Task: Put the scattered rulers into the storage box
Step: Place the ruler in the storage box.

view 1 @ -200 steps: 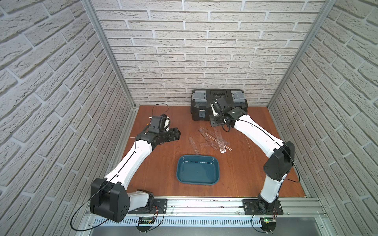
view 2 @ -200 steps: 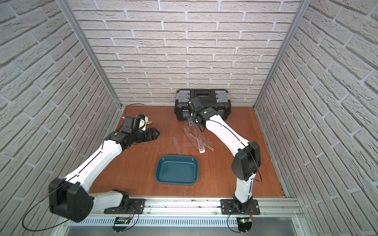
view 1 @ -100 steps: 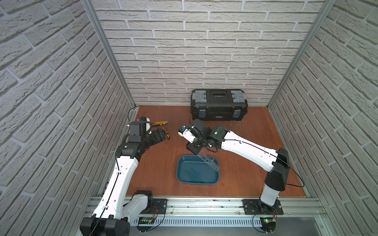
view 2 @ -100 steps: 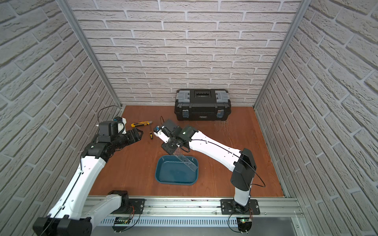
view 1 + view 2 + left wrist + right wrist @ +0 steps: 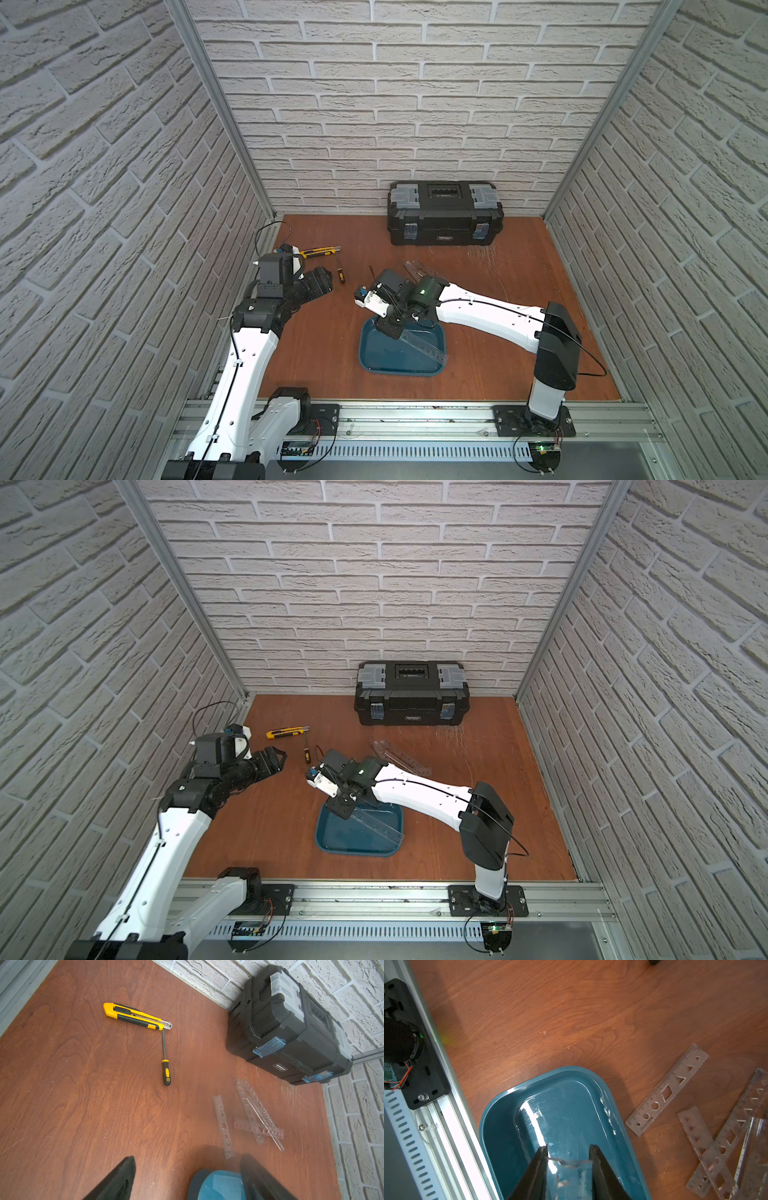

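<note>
1. The right tool [image 5: 390, 327] is clenched across the width of a clear ruler [image 5: 424, 347], holding it by one end. The strip slants over the storage box [image 5: 365, 358], with its free end at the box's near right corner. We cannot tell whether that end touches the rim.
2. We judge the step in hand to be the release into the box. The ruler looks about as long as the box, so we should first turn the wrist until the strip runs along the box's long side. If we let go askew, one end could stay propped on the rim.
3. We should bring the free end down onto the box floor first, then lower the gripped end. The jaws should part only when the strip is close to the floor. Thin, slick plastic is likely to skid or bounce if dropped from height.
4. Once the jaws are apart, we should lift straight up so that neither finger drags the ruler back over the rim.
5. The left tool [image 5: 326, 277] is released and empty. It hovers over the worktop [image 5: 316, 353] near the screwdriver [image 5: 340, 275], well apart from the box. It is best kept out of the right arm's path.
6. The loose rulers [image 5: 666, 1091] lie on the worktop beside the box, on the side toward the black toolbox [image 5: 444, 216]. One lies alone and the others overlap. We would take the single one next, since it is the easiest to pinch cleanly.
</note>
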Motion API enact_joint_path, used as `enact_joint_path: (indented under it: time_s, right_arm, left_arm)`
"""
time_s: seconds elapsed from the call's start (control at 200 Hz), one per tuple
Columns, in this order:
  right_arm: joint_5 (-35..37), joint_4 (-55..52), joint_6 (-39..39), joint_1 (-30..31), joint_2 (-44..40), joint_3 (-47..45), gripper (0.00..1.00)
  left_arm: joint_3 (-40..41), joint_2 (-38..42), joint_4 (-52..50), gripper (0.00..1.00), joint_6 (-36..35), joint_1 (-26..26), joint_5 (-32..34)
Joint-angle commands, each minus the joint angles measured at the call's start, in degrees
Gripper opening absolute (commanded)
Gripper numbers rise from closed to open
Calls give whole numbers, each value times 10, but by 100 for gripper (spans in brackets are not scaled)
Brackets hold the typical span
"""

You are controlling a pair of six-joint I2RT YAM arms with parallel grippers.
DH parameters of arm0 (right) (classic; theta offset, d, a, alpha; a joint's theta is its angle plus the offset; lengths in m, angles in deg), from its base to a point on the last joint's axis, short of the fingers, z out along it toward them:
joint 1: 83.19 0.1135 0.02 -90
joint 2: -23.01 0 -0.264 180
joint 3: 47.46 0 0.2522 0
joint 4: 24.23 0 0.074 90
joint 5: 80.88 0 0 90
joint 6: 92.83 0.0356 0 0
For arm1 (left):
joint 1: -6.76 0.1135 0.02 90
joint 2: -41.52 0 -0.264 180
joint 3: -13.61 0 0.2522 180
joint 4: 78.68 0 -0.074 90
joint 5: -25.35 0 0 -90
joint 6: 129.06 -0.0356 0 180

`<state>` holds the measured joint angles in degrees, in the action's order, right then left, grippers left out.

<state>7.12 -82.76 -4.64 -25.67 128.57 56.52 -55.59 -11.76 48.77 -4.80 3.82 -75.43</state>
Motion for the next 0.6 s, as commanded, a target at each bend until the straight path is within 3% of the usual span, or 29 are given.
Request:
enact_joint_path:
  time_s: [0.0, 0.32, 0.595]
  right_arm:
    - [7, 18, -9, 11, 23, 27, 28]
    - [15, 20, -14, 18, 74, 71, 27]
    - [12, 53, -1, 22, 53, 10, 26]
  left_arm:
    - [3, -3, 9, 84, -1, 5, 3]
    - [14, 14, -3, 84, -2, 17, 7]
    - [26, 32, -9, 85, -5, 48, -14]
